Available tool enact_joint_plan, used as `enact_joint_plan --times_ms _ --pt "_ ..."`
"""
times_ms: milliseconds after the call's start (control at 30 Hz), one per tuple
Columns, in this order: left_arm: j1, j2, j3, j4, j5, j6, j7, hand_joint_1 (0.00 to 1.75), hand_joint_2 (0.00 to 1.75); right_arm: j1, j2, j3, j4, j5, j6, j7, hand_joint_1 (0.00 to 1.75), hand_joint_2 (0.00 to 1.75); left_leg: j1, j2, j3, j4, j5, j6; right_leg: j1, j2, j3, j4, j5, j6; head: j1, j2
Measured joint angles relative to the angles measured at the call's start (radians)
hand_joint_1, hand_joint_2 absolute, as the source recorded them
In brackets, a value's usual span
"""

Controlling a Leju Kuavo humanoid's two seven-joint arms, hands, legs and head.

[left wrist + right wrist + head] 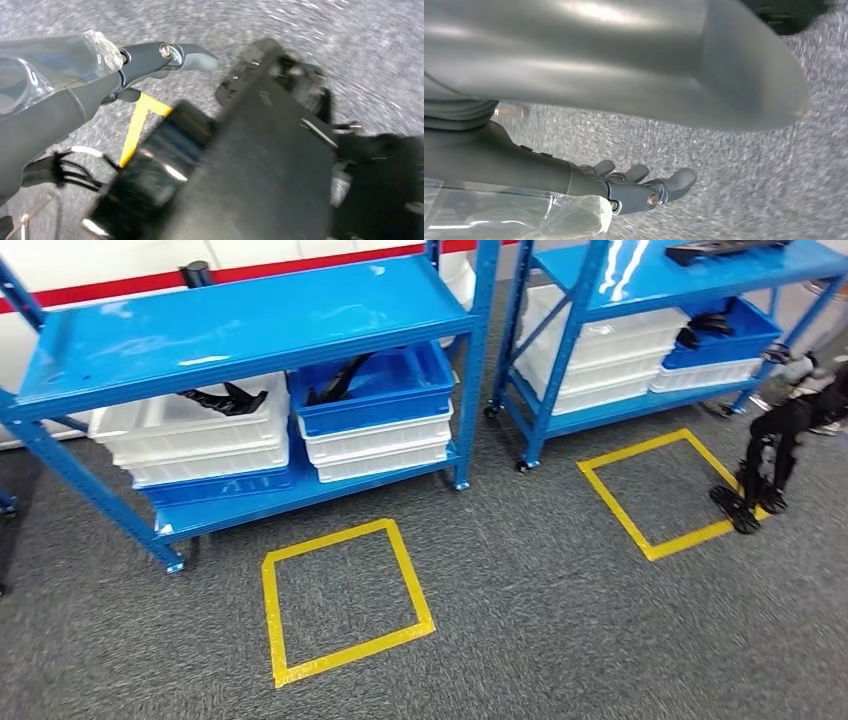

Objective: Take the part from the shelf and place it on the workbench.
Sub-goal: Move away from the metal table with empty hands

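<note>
On the left shelf (240, 325) you see a black part (225, 400) lying in a white bin (190, 430). Your left hand (150, 62) and right hand (639, 187) hang spread, holding nothing.

Two yellow tape squares (345, 602) (665, 492) mark grey carpet (520, 620); perhaps another robot's legs (765, 465) stand right.

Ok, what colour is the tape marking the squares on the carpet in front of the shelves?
Yellow; the taped square outlines show best in the head view.

Blue shelf (240, 325), white and blue bins (375, 405), yellow tape squares (345, 600) on speckled grey carpet (530, 620)
</note>
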Motion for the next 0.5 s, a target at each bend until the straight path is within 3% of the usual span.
enact_joint_plan --times_ms 33,67,100,133,167,233,367,433,500 --pt "0.003 0.000 0.000 0.000 0.001 0.003 0.003 0.00 0.44 0.002 0.000 0.000 0.000 -0.001 0.000 0.000 0.00 0.00 -0.001 -0.013 0.002 0.000 -0.001 0.002 0.000 0.007 -0.032 0.053 -0.011 0.000 0.001 0.000" --pt "0.006 0.000 0.000 0.000 0.003 0.007 0.006 0.00 0.87 0.005 0.000 0.000 0.000 -0.002 -0.001 -0.003 0.00 0.00 -0.002 -0.026 0.004 0.001 -0.003 0.003 0.000 0.010 -0.050 0.071 -0.002 0.000 0.001 0.000" --pt "0.008 0.000 0.000 0.000 0.006 0.011 0.008 0.00 1.31 0.006 -0.001 0.000 0.000 -0.003 -0.003 -0.007 0.00 0.00 -0.002 -0.038 0.008 0.001 -0.005 0.004 0.000 0.011 -0.050 0.051 0.026 -0.001 0.001 0.000" --pt "0.009 0.000 0.000 0.000 0.008 0.015 0.010 0.00 1.75 0.007 -0.002 0.000 0.000 -0.004 -0.007 -0.012 0.00 0.00 -0.001 -0.048 0.014 0.001 -0.009 0.002 0.000 0.013 -0.032 -0.007 0.071 -0.002 0.001 0.000" --pt "0.009 0.000 0.000 0.000 0.011 0.019 0.014 0.00 1.75 0.007 -0.002 0.000 0.000 -0.005 -0.013 -0.018 0.00 0.00 0.000 -0.056 0.018 0.002 -0.014 -0.001 -0.001 0.019 -0.007 -0.076 0.112 -0.003 0.001 0.000" --pt "0.004 -0.001 0.001 0.000 0.013 0.027 0.030 0.00 1.75 0.004 -0.002 0.001 0.001 -0.004 -0.030 -0.029 0.00 0.00 -0.003 -0.066 0.020 0.005 -0.025 -0.012 0.000 0.032 0.032 -0.182 0.154 -0.009 0.001 0.000" --pt "-0.008 -0.001 0.001 0.000 0.009 0.040 0.071 0.00 1.75 0.000 0.002 0.010 0.001 -0.001 -0.058 -0.066 0.00 1.75 -0.002 -0.063 0.016 0.012 -0.038 -0.029 0.002 0.033 0.041 -0.204 0.148 -0.030 0.000 0.000" --pt "-0.011 -0.001 0.006 0.000 -0.001 0.042 0.079 0.00 1.75 0.001 0.004 0.013 0.001 -0.001 -0.065 -0.074 0.00 1.75 0.000 -0.036 -0.012 0.082 -0.076 -0.041 -0.002 0.024 0.045 -0.206 0.146 -0.041 -0.003 0.000" --pt "-0.012 -0.001 0.024 0.000 -0.024 0.041 0.080 0.00 1.75 0.005 0.004 0.013 0.000 0.004 -0.063 -0.078 0.00 1.75 0.003 -0.013 -0.076 0.219 -0.135 -0.052 0.000 0.012 0.050 -0.206 0.141 -0.048 -0.006 0.000"
